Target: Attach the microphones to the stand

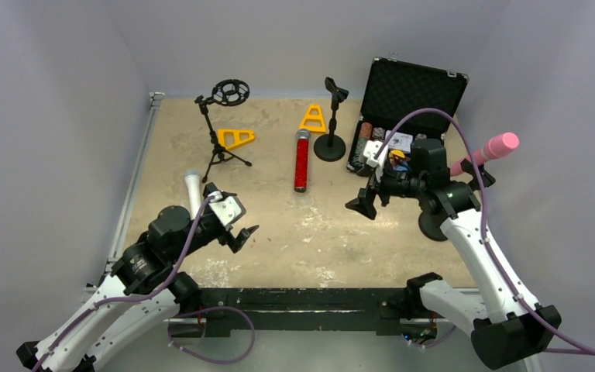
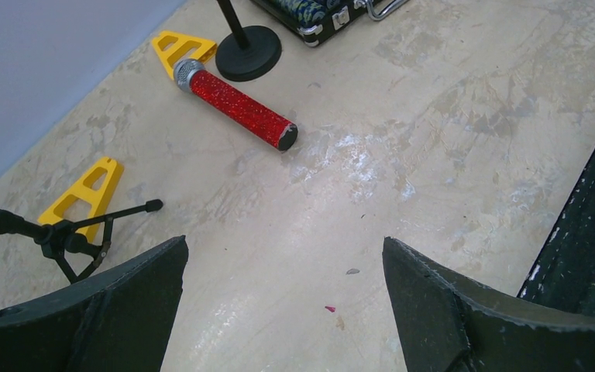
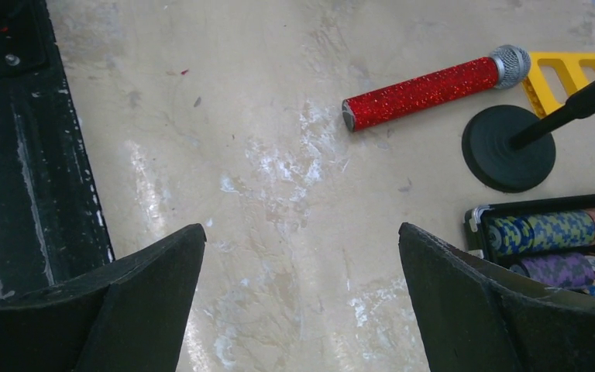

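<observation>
Three microphones are showing in the overhead view. The red glitter microphone (image 1: 301,163) is lying flat near the middle of the table (image 1: 403,248), silver head pointing to the far side, just left of the round-base stand (image 1: 330,146), whose clip is standing empty. The white microphone (image 1: 193,188) is lying on the table at the left, its lower end hiding behind the left arm. The pink microphone (image 1: 493,147) is sitting tilted, head up, at the right edge in what looks like a stand clip; the right arm is covering most of that stand.

The left gripper (image 2: 283,248) is hovering over bare tabletop beside the white microphone, fingers spread wide and holding nothing. The right gripper (image 3: 302,232) is hanging in front of the open black case (image 1: 413,89), fingers likewise wide apart and gripping nothing.

A tripod stand (image 1: 218,147) with a ring mount is standing at the far left.
</observation>
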